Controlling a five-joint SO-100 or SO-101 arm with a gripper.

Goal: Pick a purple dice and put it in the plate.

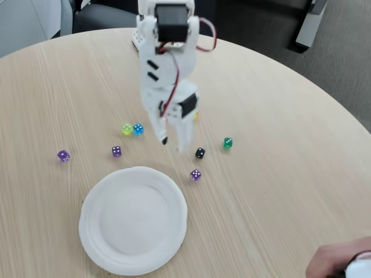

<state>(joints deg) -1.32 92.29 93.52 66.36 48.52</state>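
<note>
A purple dice (196, 175) lies on the desk (278, 174) just right of the plate (133, 220) at lower centre, below the pincer (174, 145). The white pincer hangs at the frame's middle with its fingers slightly parted, holding nothing. Two more purple dice (116, 151) (63, 156) sit left, with black (200, 153) and green (228, 142) dice right.

The white arm (168, 63) reaches down toward the table, its gripper (174, 142) pointing downward with jaws slightly parted and empty.
</note>
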